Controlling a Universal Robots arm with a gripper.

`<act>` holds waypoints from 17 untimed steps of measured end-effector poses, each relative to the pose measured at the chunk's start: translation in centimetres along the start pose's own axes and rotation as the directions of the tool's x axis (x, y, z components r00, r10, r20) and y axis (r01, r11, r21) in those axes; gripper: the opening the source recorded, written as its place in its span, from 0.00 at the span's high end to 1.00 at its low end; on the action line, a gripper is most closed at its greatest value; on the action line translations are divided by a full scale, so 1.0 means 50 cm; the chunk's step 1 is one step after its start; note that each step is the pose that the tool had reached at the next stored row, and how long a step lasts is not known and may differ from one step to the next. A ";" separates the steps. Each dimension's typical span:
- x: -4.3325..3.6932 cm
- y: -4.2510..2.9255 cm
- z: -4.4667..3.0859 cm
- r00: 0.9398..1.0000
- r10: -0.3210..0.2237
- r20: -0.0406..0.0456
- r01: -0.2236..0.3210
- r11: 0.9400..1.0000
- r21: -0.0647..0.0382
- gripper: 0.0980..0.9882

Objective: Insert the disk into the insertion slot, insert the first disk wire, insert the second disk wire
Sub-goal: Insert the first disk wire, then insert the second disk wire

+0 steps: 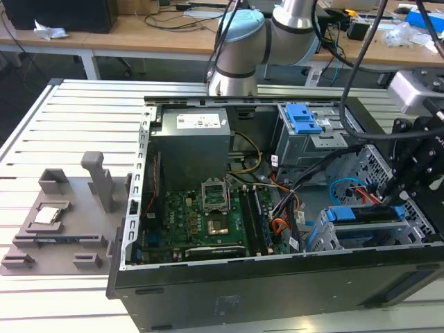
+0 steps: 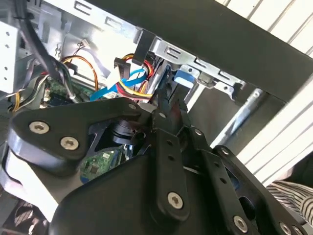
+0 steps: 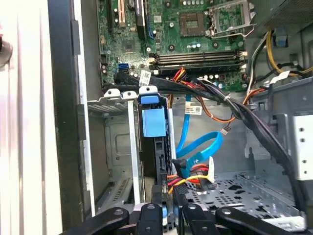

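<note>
The disk [image 1: 368, 214], grey in a bright blue carrier, stands on edge in the insertion slot [image 1: 345, 238], a silver perforated cage at the case's front corner on the exterior view's right. In the first wrist view the disk [image 3: 162, 161] runs from its blue carrier end [image 3: 152, 122] down to my gripper [image 3: 168, 215], whose two black fingers [image 3: 149, 213] are part open above its near edge. The second wrist view shows the gripper [image 2: 172, 105] part open just short of the blue carrier [image 2: 186, 76]. A blue data wire [image 3: 198, 147] and red, yellow and black power wires [image 3: 188, 177] lie against the disk's side.
The open computer case [image 1: 277, 277] lies on a slatted white table [image 1: 76, 125]. Inside are the motherboard [image 1: 201, 222], the power supply [image 1: 191, 149] and a taller grey bay with a blue latch [image 1: 304, 118]. A grey fixture plate [image 1: 62, 215] sits at the exterior view's left. Black cable bundles [image 3: 230, 100] cross above the cage.
</note>
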State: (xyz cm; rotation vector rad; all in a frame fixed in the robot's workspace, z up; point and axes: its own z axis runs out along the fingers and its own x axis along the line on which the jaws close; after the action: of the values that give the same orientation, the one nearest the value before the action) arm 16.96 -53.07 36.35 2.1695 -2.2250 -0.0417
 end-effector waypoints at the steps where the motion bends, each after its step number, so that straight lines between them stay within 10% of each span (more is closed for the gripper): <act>1: -0.004 0.001 -0.011 1.000 0.000 0.000 0.000 1.000 0.000 0.85; 3: -0.008 0.001 -0.021 1.000 0.000 0.000 0.000 1.000 0.000 0.99; 17: -0.011 0.002 -0.030 1.000 0.000 0.000 0.000 1.000 0.000 0.99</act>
State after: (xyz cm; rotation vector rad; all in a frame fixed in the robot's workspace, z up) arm 16.96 -52.53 37.84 2.1695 -2.2251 -0.0417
